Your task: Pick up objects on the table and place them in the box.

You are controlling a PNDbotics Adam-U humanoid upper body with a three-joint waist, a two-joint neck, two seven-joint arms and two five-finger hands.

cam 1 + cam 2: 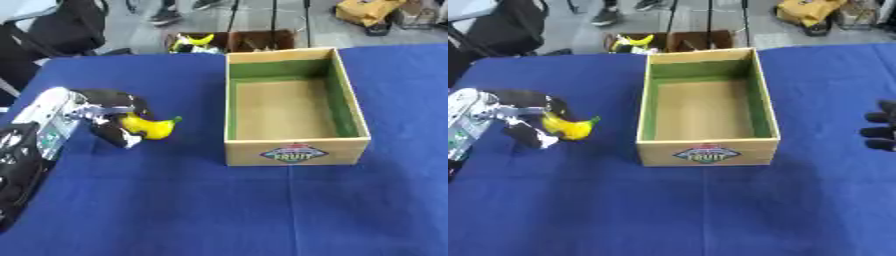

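Left hand, black with silver joints, has its fingers curled round a yellow banana with a green tip, near the left edge of the blue cloth table. Open cardboard box, green inner walls, sits toward the far edge, nothing inside. Right hand shows only dark fingertips at the right edge; can't tell if open or closed.

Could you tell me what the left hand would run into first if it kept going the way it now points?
Probably the box's near side wall. The left hand, its fingers curled round the yellow banana, points right across the blue cloth, with only bare cloth between; height is unclear.
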